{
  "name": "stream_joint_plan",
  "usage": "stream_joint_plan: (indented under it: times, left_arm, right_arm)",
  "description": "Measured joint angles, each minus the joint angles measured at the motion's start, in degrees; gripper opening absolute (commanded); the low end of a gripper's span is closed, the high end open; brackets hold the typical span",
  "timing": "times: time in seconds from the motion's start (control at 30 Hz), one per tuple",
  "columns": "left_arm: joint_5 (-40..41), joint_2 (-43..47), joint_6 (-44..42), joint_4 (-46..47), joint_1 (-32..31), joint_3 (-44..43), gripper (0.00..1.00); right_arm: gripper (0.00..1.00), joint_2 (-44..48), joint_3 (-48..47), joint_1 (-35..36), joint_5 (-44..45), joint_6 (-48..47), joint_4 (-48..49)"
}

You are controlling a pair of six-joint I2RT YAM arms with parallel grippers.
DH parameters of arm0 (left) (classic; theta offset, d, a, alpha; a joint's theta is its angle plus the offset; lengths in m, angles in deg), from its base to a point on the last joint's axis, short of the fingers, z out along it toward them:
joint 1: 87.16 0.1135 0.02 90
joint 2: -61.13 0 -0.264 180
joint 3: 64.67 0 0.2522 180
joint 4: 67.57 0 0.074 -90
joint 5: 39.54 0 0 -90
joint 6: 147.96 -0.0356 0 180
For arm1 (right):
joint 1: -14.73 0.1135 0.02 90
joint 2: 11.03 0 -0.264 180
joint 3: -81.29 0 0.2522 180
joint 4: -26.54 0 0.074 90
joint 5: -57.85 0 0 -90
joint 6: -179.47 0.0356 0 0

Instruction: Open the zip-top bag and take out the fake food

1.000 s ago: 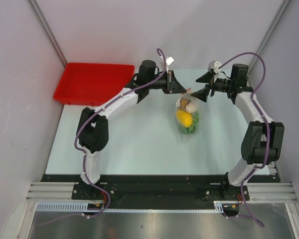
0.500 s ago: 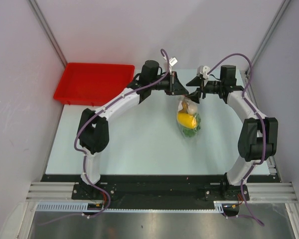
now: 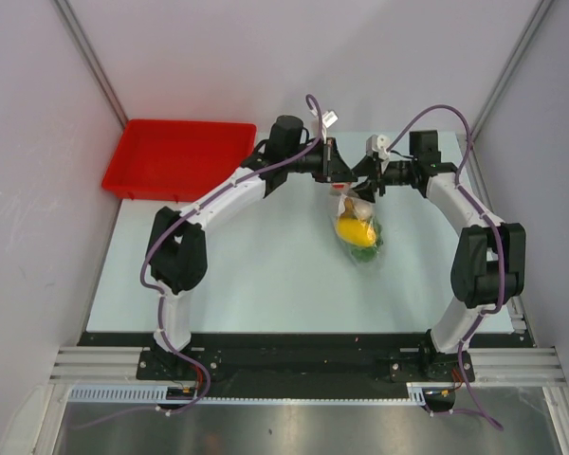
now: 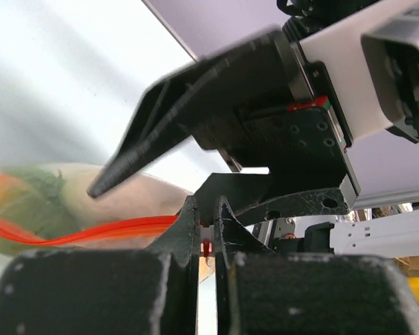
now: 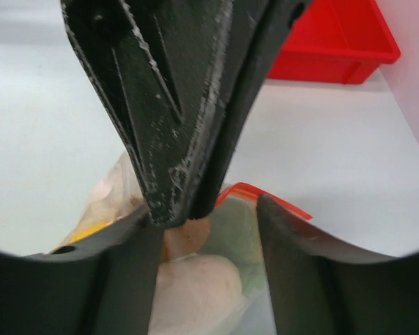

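Observation:
The zip-top bag hangs by its mouth over the table's far middle. The fake food shows through it: a yellow piece, green lettuce and a white radish. My left gripper is shut on the bag's red zip strip, which is pinched between its tips. My right gripper faces it from the right. Its jaws stand apart on either side of the bag's mouth, and the red strip lies against the right finger. The left gripper's fingers fill the upper part of the right wrist view.
A red tray sits at the table's back left corner and also shows in the right wrist view. Grey walls close in the back and both sides. The pale table stretches toward the arm bases.
My right gripper has moved left up to the bag's mouth beside the left gripper, and its jaws have narrowed. The bag has shifted slightly. The left gripper stays shut on the strip.

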State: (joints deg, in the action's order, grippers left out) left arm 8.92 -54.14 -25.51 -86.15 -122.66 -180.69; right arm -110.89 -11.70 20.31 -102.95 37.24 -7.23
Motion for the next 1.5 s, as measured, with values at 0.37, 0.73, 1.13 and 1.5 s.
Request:
stream_joint_plan:
  times: [0.37,0.73,1.13,1.5]
  left_arm:
    - [4.33,2.69,-3.3,-4.55,0.04,0.0,0.15]
    - [14.12,14.58,-7.13,-6.54,-0.07,4.48,0.72]
    - [15.78,21.94,-8.57,-2.51,-0.39,14.16,0.78]
    - [10.64,18.69,-19.1,-2.97,-0.35,14.69,0.75]
  right_arm:
    - [0.0,0.04,-0.22,1.33,-2.43,1.86,-2.43]
    - [0.0,6.8,-0.31,4.5,17.7,8.83,-5.88]
    - [0.0,8.11,-17.44,13.49,45.83,14.16,-24.24]
    - [0.0,7.52,-20.0,14.14,43.93,14.71,-36.59]
